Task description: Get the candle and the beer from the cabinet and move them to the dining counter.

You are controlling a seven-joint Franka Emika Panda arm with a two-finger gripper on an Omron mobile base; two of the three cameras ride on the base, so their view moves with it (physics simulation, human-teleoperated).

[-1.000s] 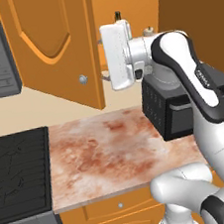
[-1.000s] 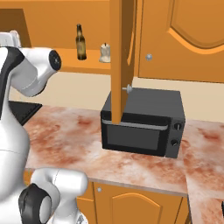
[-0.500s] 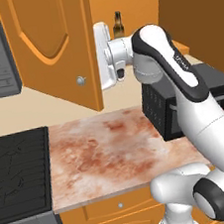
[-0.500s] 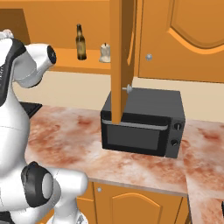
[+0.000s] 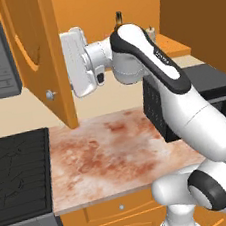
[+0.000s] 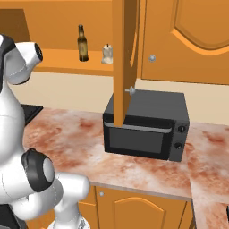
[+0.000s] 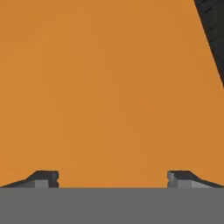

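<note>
Two items on the shelf: the beer and the candle stand side by side, apart from each other, on the open shelf of the cabinet.
Beer: a slim brown bottle with a long neck and a tan label, upright, to the left of the candle in the right base view.
Candle: small, cream-white and lumpy, roughly cone-shaped, about half the bottle's height.
Cabinet: orange wood; its open door hangs edge-on in the right base view, with a small round silver knob near its lower end.
Cabinet door on the left: another open door with an arched panel stands just beside the robot's hand in the left base view.
Gripper: the gripper faces a plain orange surface, probably that door's panel; its two dark finger tips stand wide apart with nothing between them.
Hidden parts: in the left base view the arm covers most of the shelf, so just the bottle's top and a sliver of the candle peek over it.
Microwave: a black microwave sits on the marbled worktop below the shelf; the hanging door covers part of its top left corner.
Stove: a dark stove top is cut off at the left edge of the left base view.
</note>
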